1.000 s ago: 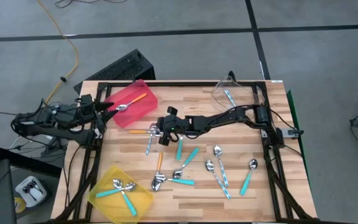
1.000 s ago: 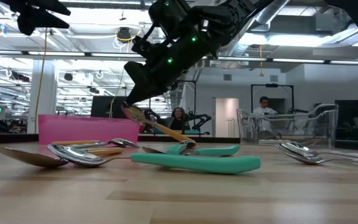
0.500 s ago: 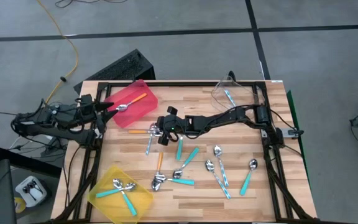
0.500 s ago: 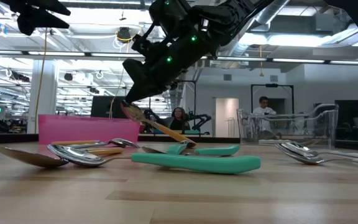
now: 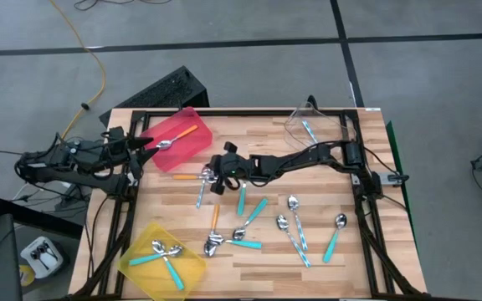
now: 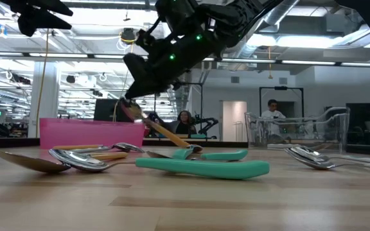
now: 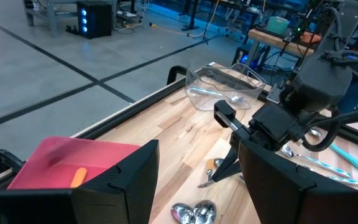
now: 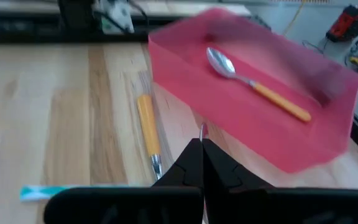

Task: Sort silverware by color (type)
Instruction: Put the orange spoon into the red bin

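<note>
Silverware lies partly sorted on the table (image 5: 341, 259). One orange-handled spoon (image 5: 176, 137) rests in the red bin (image 5: 192, 149) at the far left corner, two teal-handled spoons (image 5: 162, 253) sit in the yellow bin (image 5: 145, 269) at the near left corner, and a light blue spoon (image 5: 308, 130) lies in the clear bin (image 5: 295, 124) at the far right. By the look of it the job is well short of half done: about ten spoons are loose on the boards, among them an orange one (image 5: 187, 177) just beside the red bin, another orange one (image 5: 214, 219) nearer the middle, several teal ones (image 5: 255, 211) and a light blue one (image 5: 294, 240) toward the right.

Stretched across the table from the right side, the right arm carries the right gripper (image 5: 217, 177) low, just in front of the red bin. Its fingers (image 8: 199, 163) are pressed together, and in the low view an orange-handled spoon (image 6: 164, 132) hangs tilted from their tips, bowl up at the gripper (image 6: 130, 106) and handle end down among the loose spoons. It seems to be lifting this spoon for the red bin.

Off the table's left edge beside the red bin, the left arm waits with the left gripper (image 5: 138, 144) half open, its fingers (image 7: 114, 186) holding nothing.
</note>
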`<action>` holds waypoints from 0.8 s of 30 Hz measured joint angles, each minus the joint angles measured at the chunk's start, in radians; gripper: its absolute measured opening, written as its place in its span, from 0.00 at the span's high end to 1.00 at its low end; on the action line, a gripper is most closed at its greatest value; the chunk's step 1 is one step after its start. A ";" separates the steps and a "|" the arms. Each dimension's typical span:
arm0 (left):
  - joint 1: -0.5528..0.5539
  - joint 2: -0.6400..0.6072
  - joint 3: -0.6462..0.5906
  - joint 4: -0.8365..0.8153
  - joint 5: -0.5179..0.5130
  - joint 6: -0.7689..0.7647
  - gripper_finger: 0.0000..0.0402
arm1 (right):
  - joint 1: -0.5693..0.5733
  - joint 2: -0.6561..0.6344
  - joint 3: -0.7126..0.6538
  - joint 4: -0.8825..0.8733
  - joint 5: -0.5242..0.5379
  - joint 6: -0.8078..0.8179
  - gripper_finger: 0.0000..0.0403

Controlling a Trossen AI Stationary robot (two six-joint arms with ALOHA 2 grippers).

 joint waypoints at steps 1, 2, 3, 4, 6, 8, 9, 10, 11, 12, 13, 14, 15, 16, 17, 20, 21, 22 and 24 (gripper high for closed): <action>0.000 0.000 0.000 0.000 0.000 0.000 0.49 | 0.000 0.000 0.000 0.019 -0.007 0.000 0.96; 0.000 0.000 0.000 0.000 0.000 0.000 0.49 | 0.000 0.000 0.000 0.039 -0.008 0.000 0.96; 0.000 0.000 0.000 0.000 0.000 0.000 0.49 | -0.001 0.000 0.000 0.059 -0.009 0.000 0.96; 0.000 0.000 0.000 0.000 0.000 0.000 0.49 | -0.002 0.000 0.000 0.076 -0.011 -0.001 0.96; 0.000 0.000 0.000 0.000 0.000 0.000 0.49 | -0.005 0.000 0.000 0.109 -0.011 -0.005 0.96; 0.000 0.000 0.000 0.000 0.000 0.000 0.49 | -0.005 -0.001 0.000 0.134 -0.011 -0.007 0.96; 0.000 0.000 0.000 0.000 0.000 0.000 0.49 | -0.006 -0.001 0.000 0.148 -0.011 -0.008 0.96; 0.000 0.000 0.000 0.000 0.000 0.000 0.49 | -0.006 -0.001 0.000 0.164 -0.012 -0.014 0.96; 0.000 0.000 0.000 0.000 0.000 0.005 0.49 | -0.007 -0.001 0.000 0.179 -0.012 -0.023 0.96; 0.000 0.000 0.000 0.000 0.000 0.011 0.49 | -0.007 -0.001 0.000 0.195 -0.011 -0.031 0.96; 0.000 0.000 0.000 0.000 0.000 0.014 0.49 | -0.007 -0.001 0.000 0.210 -0.011 -0.032 0.96; 0.000 0.000 0.000 0.000 0.000 0.016 0.49 | -0.007 -0.001 0.000 0.222 -0.012 -0.032 0.96; 0.000 0.000 0.000 0.000 0.000 0.016 0.49 | -0.007 -0.002 0.000 0.228 -0.011 -0.032 0.96; 0.000 0.000 0.000 0.000 0.000 0.016 0.49 | -0.007 -0.002 0.000 0.229 -0.011 -0.032 0.96; 0.000 0.000 0.000 0.000 0.000 0.016 0.49 | -0.007 -0.002 0.000 0.228 -0.011 -0.033 0.96; 0.000 0.000 0.000 0.000 0.000 0.025 0.49 | -0.007 -0.002 0.000 0.235 -0.011 -0.039 0.96; 0.000 0.000 0.000 0.000 -0.001 0.031 0.49 | -0.007 -0.002 0.000 0.245 -0.011 -0.047 0.96; 0.000 0.000 0.000 0.000 -0.001 0.035 0.49 | -0.007 -0.002 0.000 0.255 -0.011 -0.051 0.96; 0.000 0.000 0.000 0.000 -0.008 0.038 0.49 | -0.006 -0.002 0.000 0.278 -0.011 -0.054 0.96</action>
